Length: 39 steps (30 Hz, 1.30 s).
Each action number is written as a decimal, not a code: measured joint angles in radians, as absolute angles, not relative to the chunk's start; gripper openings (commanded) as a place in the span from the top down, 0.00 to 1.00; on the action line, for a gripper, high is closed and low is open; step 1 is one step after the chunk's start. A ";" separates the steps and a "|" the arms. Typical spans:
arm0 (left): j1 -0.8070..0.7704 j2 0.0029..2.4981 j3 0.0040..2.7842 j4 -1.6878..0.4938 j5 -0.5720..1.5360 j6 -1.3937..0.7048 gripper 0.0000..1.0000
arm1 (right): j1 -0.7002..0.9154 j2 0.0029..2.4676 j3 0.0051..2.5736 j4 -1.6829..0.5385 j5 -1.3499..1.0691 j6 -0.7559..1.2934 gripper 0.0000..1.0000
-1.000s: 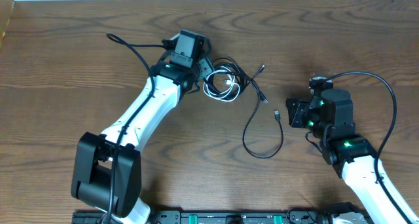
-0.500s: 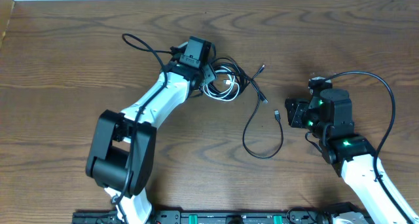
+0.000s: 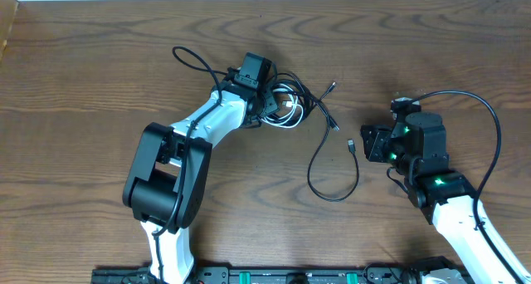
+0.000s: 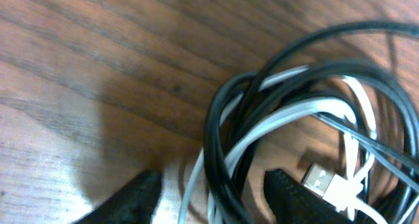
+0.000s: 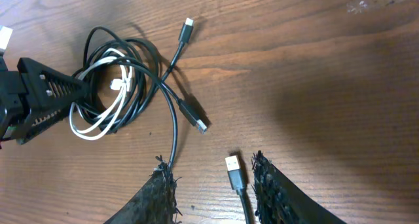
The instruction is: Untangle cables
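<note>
Overhead: cables (image 3: 290,104) sit in a tangled coil on the table (image 3: 99,68), with one black cable (image 3: 309,174) looping out from it. Left gripper (image 4: 209,194) is part open, its fingers straddling black and white strands at the coil edge, not clamped. Right gripper (image 5: 213,188) is open and empty, with a loose USB plug (image 5: 234,166) on the table beyond its fingertips.

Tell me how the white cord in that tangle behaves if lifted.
The thin white flat cord probably flops: it lies in loose loops. Woven through the coiled black cords, it would likely drag them along.
</note>
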<state>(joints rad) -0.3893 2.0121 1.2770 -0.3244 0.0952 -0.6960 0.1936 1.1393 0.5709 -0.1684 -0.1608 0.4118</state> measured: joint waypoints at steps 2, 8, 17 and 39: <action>-0.389 2.015 1.277 -0.323 0.099 -0.691 0.71 | 0.194 1.139 0.571 -0.173 -0.161 0.412 0.63; -0.389 2.027 1.281 -0.325 0.104 -0.683 0.92 | 0.194 1.140 0.571 -0.187 -0.161 0.412 0.63; -0.388 2.014 1.287 -0.399 0.149 -0.558 0.93 | 0.194 1.140 0.571 -0.191 -0.162 0.412 0.63; -0.389 1.612 1.272 -0.492 0.316 -0.295 0.92 | 0.194 1.140 0.571 -0.046 -0.360 0.411 0.45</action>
